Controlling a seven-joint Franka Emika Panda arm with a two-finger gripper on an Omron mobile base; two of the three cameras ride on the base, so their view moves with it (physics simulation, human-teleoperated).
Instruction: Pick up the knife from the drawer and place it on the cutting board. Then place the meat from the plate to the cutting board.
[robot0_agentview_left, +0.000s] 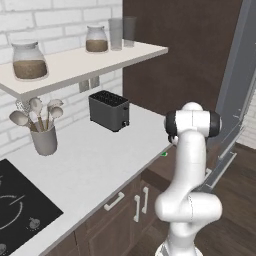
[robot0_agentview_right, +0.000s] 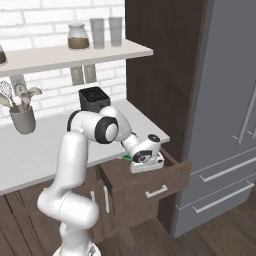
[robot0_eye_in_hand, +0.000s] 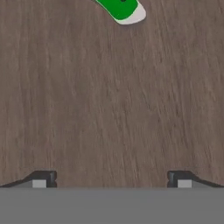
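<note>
Hand view has the gripper (robot0_eye_in_hand: 111, 179) fingers wide apart over the open drawer (robot0_eye_in_hand: 87, 109) floor, the knife (robot0_eye_in_hand: 122, 9) well ahead of them, ungrasped; every placing remains.

The left base view looks from behind the arm (robot0_agentview_left: 187, 170), on its left, forward and down along the bench (robot0_agentview_left: 95, 160) toward the brick wall, near enough that the toaster (robot0_agentview_left: 109, 110) stands mid-picture. The right base view looks from behind on the right, over the open drawer (robot0_agentview_right: 150, 182). Both share the bench, toaster (robot0_agentview_right: 94, 98) and shelf (robot0_agentview_left: 85, 62). The hand view looks straight at the drawer's wooden floor (robot0_eye_in_hand: 109, 100) from close above
</note>
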